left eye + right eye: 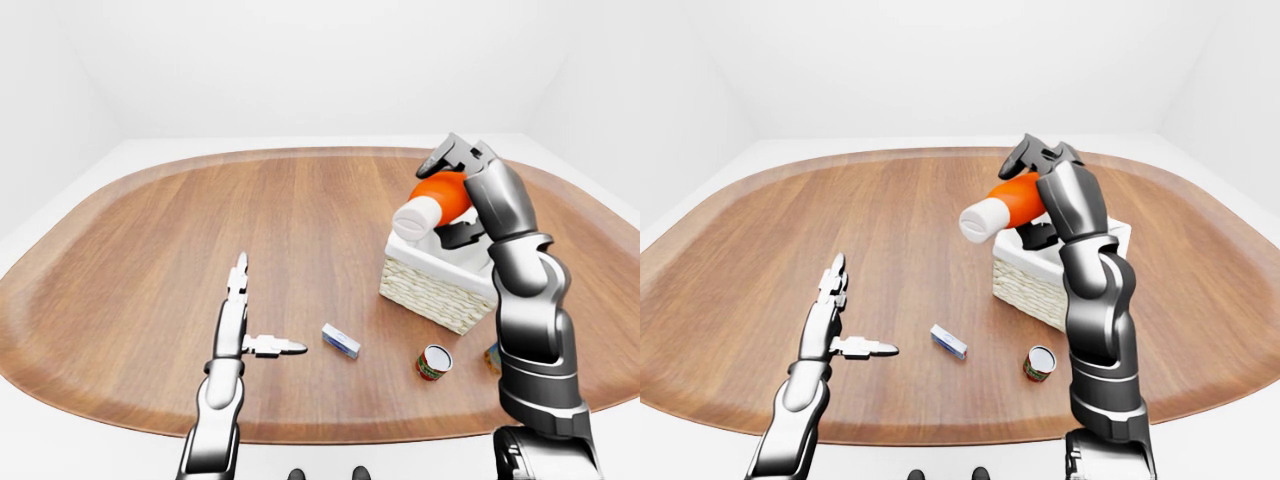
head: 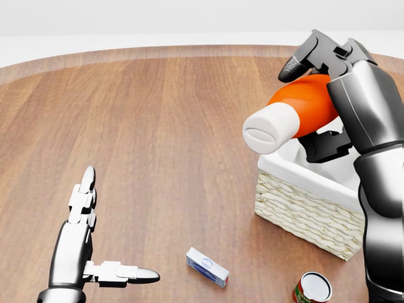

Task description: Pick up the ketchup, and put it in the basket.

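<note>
The robot's right hand [image 2: 319, 95] is grasping the orange ketchup bottle with a white cap [image 2: 293, 117], its fingers closing round the body, and is holding it tilted above the white-lined woven wicker basket [image 2: 303, 211], cap pointing toward eight o'clock in the head view. The left hand [image 2: 88, 252] is hovering released, fingers spread, over the brown wooden oval table [image 2: 158, 126]. At six o'clock, a small white-and-blue box [image 2: 207, 266] and a red tin can [image 2: 311, 288] are lying near the basket.

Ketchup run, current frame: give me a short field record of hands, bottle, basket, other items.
right hand: shut on the ketchup, raised over the basket
ketchup: tilted, white cap toward view left, not yet in the basket
basket: wicker, white liner, on the table
left hand: open, holding nothing
small box: lying flat on the table
can: upright, below the basket in the head view
</note>
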You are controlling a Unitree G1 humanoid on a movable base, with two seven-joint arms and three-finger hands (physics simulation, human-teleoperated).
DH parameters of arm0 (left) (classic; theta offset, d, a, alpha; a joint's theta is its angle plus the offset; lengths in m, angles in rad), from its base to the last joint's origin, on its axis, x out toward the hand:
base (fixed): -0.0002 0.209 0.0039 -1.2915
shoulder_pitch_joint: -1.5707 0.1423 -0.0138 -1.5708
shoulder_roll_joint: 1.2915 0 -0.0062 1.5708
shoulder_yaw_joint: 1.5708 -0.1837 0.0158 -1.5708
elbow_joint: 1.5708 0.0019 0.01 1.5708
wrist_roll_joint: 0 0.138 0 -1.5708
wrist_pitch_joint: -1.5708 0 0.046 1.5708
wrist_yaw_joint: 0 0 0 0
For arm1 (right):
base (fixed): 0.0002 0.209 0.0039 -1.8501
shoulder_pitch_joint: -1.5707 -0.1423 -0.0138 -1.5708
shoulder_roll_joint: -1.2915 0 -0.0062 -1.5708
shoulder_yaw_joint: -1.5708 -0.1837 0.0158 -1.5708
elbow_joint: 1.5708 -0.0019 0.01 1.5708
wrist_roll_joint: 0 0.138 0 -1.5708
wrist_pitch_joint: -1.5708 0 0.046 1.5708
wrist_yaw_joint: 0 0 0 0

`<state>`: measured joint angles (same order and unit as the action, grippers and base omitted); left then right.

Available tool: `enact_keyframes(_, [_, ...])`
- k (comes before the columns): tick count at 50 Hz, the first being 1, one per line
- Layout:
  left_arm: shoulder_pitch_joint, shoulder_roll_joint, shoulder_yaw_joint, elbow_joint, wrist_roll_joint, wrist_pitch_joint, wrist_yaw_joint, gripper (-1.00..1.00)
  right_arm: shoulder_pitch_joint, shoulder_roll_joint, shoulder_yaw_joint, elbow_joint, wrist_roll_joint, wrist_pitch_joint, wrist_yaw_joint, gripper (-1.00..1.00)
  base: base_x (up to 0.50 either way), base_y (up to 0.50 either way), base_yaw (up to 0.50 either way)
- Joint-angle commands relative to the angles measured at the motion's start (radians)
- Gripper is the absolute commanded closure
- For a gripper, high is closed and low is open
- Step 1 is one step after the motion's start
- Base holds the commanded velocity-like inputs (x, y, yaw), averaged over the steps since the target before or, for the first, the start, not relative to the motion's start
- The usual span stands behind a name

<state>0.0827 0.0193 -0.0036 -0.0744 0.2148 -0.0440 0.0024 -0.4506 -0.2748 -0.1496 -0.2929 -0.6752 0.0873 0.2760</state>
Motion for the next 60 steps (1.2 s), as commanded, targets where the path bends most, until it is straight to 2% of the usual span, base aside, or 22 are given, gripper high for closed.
enact_keyframes(1, [-0.005, 0.0, 0.001, 0.022, 0.001, -0.017, 0.003, -1.0, -0.085, -0.064, -0.03, 0.109, -0.064, 0.0, 0.002, 1.0, 0.0, 0.0, 0.0])
enact_keyframes(16, [0.0, 0.0, 0.001, 0.015, -0.002, -0.018, 0.002, -1.0, -0.183, -0.194, -0.046, 0.386, -0.131, 0.0, -0.021, 1.0, 0.0, 0.0, 0.0])
enact_keyframes(28, [-0.004, 0.001, 0.006, 0.011, -0.007, -0.011, 0.0, -1.0, -0.202, -0.209, -0.046, 0.466, -0.209, 0.0, 0.007, 1.0, 0.0, 0.0, 0.0])
enact_keyframes(40, [-0.005, 0.001, 0.004, 0.014, -0.006, -0.016, -0.001, -1.0, -0.268, -0.245, -0.029, 0.649, -0.246, 0.0, -0.04, 1.0, 0.0, 0.0, 0.0])
enact_keyframes(60, [0.008, 0.0, 0.003, -0.015, -0.008, -0.002, -0.01, -1.0, -0.319, -0.252, 0.01, 0.825, -0.342, 0.0, -0.073, 1.0, 0.0, 0.0, 0.0])
